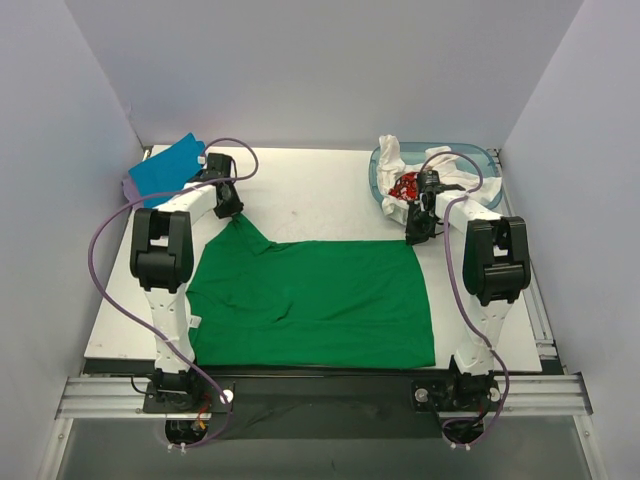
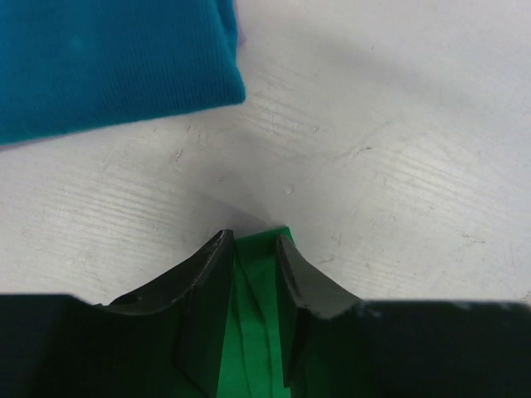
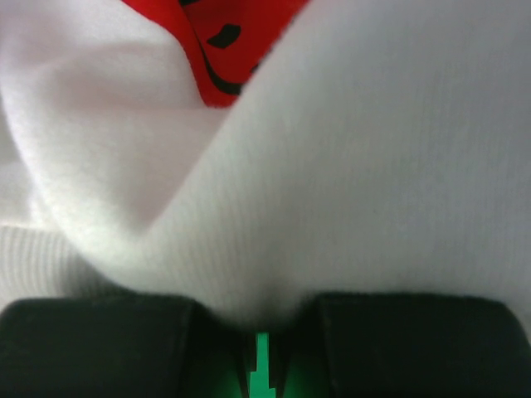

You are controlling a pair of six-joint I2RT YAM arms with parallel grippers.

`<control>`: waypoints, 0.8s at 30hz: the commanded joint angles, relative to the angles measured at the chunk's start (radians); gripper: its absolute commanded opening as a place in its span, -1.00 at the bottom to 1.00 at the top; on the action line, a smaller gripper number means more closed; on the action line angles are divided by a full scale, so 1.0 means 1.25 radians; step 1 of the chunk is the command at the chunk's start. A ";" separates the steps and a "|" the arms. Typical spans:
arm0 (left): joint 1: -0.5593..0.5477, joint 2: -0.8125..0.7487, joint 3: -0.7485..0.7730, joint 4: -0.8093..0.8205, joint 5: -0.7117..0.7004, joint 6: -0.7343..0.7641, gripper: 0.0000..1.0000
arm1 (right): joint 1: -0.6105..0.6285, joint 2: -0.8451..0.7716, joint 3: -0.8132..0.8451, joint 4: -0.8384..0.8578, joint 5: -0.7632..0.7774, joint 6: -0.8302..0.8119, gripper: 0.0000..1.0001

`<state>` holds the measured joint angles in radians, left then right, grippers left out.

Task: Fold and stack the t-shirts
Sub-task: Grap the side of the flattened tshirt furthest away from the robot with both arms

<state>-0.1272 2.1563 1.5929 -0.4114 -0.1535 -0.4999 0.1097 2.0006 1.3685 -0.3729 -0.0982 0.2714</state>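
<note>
Right pincer [image 3: 264, 347] grips green t-shirt [image 1: 315, 300]

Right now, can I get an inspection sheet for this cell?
Surface: white table, faint scuffs.
Job's things: green shirt flat, centre; blue shirt folded far left on a lavender shirt; white shirt and red shirt heaped in the tub.
Clutter: tub, far right.
Claws: left claw part open astride the green shirt's far-left corner; right claw shut on its far-right corner, white shirt against it.
Cables: purple cables loop off both arms.
Surroundings: white walls on three sides; metal rail at near edge.
</note>
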 commanded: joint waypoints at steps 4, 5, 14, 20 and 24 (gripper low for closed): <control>0.008 0.024 0.028 -0.017 0.007 0.017 -0.32 | -0.014 -0.006 -0.027 -0.051 0.012 -0.002 -1.00; 0.009 0.020 0.024 -0.017 0.007 0.017 -0.35 | -0.014 -0.008 -0.026 -0.053 0.012 -0.002 -1.00; 0.007 -0.017 -0.014 -0.019 0.005 0.016 -0.84 | -0.018 -0.009 -0.022 -0.055 0.020 0.005 -1.00; 0.009 -0.045 0.003 -0.033 0.025 0.011 -1.00 | -0.023 -0.013 -0.003 -0.072 0.033 0.014 -1.00; 0.009 -0.065 0.025 -0.040 0.039 0.004 -1.00 | -0.030 -0.021 0.013 -0.080 0.043 0.014 -1.00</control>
<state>-0.1226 2.1517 1.5940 -0.4335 -0.1322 -0.4896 0.0967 2.0006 1.3708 -0.3801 -0.1089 0.2886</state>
